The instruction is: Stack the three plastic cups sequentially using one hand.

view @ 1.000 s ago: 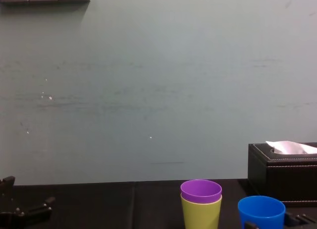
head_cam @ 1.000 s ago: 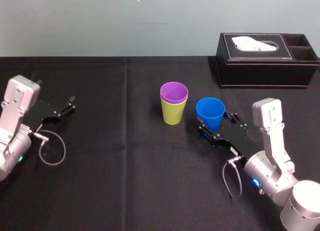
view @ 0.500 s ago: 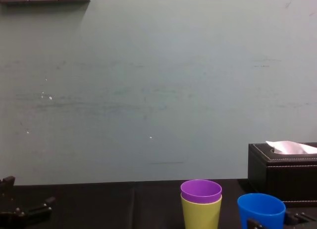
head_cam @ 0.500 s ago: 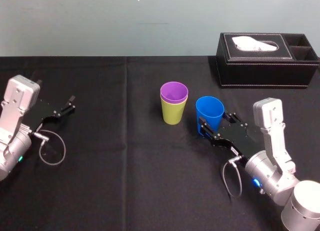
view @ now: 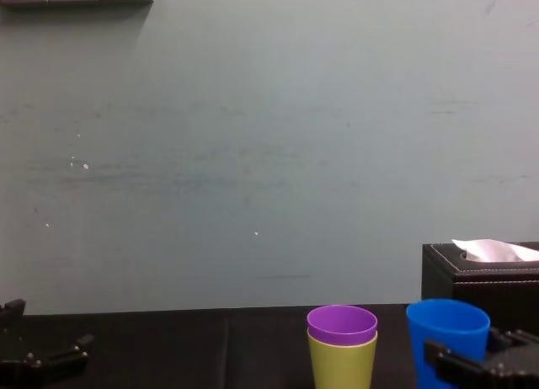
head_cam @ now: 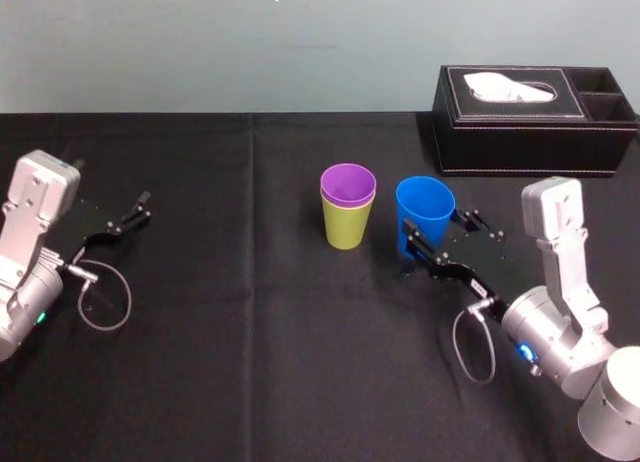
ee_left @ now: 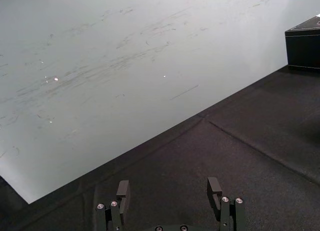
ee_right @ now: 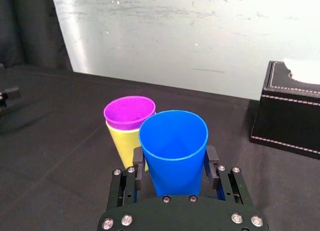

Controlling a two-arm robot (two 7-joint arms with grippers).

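Observation:
A purple cup [head_cam: 348, 186] sits nested inside a yellow-green cup [head_cam: 347, 228] at the table's middle. Just to their right, the blue cup [head_cam: 423, 212] stands upright between the fingers of my right gripper [head_cam: 438, 234], which is shut on its lower wall. In the right wrist view the blue cup [ee_right: 173, 148] fills the right gripper [ee_right: 175, 163], and the purple cup [ee_right: 129, 111] and yellow-green cup [ee_right: 121, 143] stand just beyond it. The chest view has the blue cup [view: 446, 334] higher than the purple cup [view: 341, 323]. My left gripper [head_cam: 136, 210] rests open at the far left, also seen as the left gripper [ee_left: 168, 191].
A black tissue box [head_cam: 530, 122] with a white tissue stands at the back right, behind the right arm, seen too as the tissue box [ee_right: 290, 116]. Black cloth [head_cam: 230, 312] covers the table, and a pale wall rises behind it.
The right gripper has closed on the blue cup and raised it a little, shifting slightly right. The nested purple and yellow-green cups and the left arm have not moved.

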